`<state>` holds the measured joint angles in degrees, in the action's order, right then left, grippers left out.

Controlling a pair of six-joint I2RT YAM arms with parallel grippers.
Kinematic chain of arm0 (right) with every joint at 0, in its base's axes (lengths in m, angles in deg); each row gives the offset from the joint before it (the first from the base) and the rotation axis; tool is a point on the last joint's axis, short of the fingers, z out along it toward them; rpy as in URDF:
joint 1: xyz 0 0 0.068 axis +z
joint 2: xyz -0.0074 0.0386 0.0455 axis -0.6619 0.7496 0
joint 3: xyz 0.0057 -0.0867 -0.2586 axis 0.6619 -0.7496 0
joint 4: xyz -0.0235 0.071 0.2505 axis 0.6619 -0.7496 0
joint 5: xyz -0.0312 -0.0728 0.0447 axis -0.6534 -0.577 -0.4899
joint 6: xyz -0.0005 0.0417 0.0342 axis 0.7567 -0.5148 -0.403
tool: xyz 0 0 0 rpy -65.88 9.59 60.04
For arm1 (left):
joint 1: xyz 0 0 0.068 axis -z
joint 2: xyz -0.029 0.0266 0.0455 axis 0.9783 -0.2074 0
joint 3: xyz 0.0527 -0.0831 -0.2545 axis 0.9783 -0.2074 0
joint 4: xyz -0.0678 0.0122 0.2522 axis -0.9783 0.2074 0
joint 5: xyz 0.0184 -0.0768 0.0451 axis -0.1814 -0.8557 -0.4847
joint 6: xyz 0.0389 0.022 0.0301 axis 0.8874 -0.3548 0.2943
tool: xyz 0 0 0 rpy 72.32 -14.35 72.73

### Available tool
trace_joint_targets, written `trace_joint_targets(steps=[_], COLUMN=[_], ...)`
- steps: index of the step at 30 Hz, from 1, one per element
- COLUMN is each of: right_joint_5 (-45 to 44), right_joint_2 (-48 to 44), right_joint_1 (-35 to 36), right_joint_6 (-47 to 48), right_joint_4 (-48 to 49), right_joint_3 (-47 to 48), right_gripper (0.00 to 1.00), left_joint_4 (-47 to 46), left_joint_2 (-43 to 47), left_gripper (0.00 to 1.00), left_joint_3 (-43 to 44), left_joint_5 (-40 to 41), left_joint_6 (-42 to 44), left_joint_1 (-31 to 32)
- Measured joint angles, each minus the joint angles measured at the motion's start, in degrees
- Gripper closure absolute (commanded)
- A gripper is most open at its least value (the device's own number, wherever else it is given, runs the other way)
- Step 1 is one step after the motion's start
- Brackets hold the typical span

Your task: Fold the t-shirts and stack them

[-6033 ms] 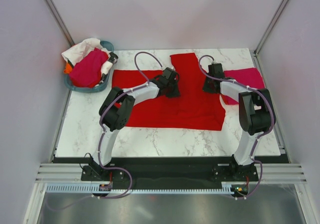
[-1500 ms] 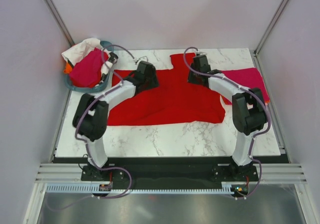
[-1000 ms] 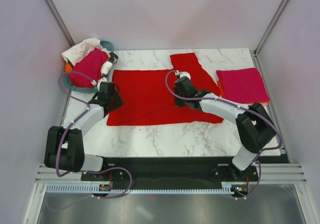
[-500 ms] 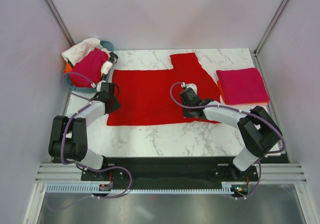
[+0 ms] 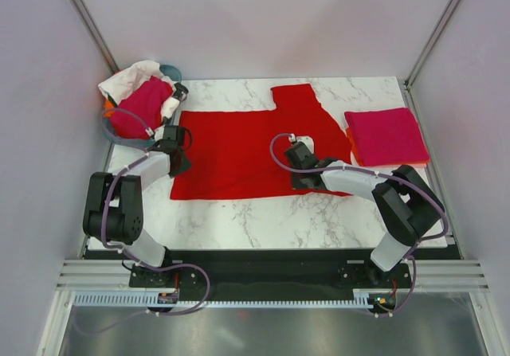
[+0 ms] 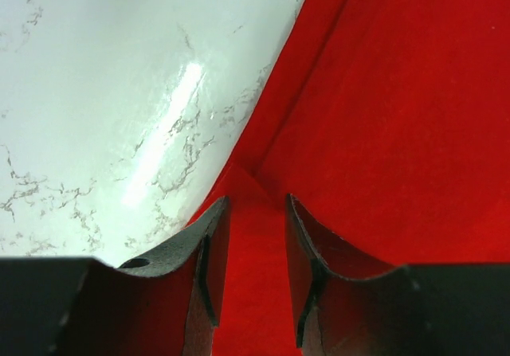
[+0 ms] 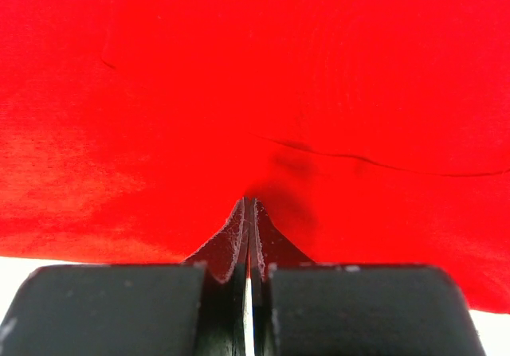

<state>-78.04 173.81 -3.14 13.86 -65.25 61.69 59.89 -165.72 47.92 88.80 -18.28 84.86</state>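
Far left, the teal tub (image 5: 170,74) holds crumpled shirts (image 5: 142,107), all yet to fold. My left jaws stand apart at the left edge of the red t-shirt (image 5: 239,153), which lies flat and unfolded on the bench (image 5: 239,219). My right jaws are together, seemingly pinching its near hem. Rightmost, a folded magenta shirt (image 5: 386,135) starts the stack.

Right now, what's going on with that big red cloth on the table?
Two robot arms are working on a red t-shirt spread flat on the table. The left tool is open at its left edge; the right tool is shut near its front edge. A folded magenta shirt lies to the right; more wait in a tub.
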Motion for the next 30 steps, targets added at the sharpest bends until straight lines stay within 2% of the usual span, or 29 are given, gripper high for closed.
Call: trace_joint_targets(steps=[5,7,9,16,23,30], right_joint_5=[0.02,0.0,0.0,-0.13,-1.73,-2.38], right_joint_2=[0.76,0.76,0.76,1.07,1.62,1.6], right_joint_1=[0.0,0.0,0.0,0.0,0.17,0.22], right_joint_6=[-0.37,-0.37,-0.37,-0.63,-2.14,-2.97], right_joint_4=[0.02,0.04,0.07,0.31,1.11,1.11], right_joint_3=[0.0,0.0,0.0,0.0,0.09,0.04], right_gripper=[1.0,1.0,1.0,1.0,1.0,1.0], left_joint_4=[1.33,2.05,2.56,3.41,3.76,3.96], left_joint_2=[-2.6,-3.32,-3.63,-3.21,1.16,3.32], left_gripper=[0.7,0.86,0.98,0.98,0.98,0.98], left_joint_3=[1.79,2.45,2.86,2.93,2.78,2.34], left_joint_5=[0.02,0.0,0.07,1.44,2.38,2.34], left_joint_6=[0.0,-0.02,0.17,0.24,0.02,-0.98], left_joint_1=[0.0,0.0,0.0,0.0,-0.15,-2.43])
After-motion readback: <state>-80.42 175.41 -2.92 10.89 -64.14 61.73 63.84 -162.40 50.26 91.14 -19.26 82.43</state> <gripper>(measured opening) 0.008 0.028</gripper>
